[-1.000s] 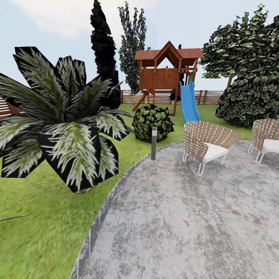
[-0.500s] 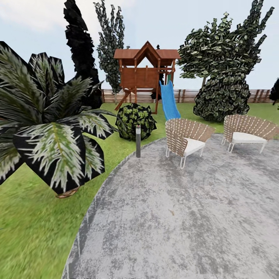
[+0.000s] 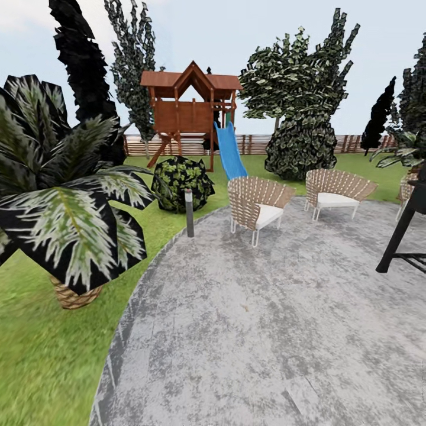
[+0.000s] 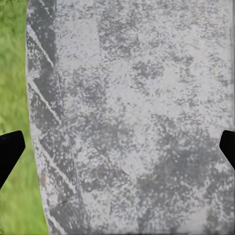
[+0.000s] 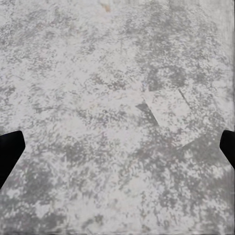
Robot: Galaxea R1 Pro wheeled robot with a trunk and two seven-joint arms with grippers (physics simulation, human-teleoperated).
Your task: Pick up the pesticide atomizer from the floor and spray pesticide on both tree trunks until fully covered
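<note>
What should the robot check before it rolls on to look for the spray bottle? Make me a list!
1. Spray bottle spotted: not ok. It is not on the grey paving or the grass in these pictures.
2. Left gripper free: ok, its fingertips stand wide apart over the paving edge, nothing between them.
3. Right gripper free: ok, wide apart over bare paving.
4. Way ahead: ok, the paving is open up to the wicker chairs.
5. Left side: not ok, the big striped-leaf plant stands close.
6. Right side: not ok, a black stand sits on the paving.
</note>
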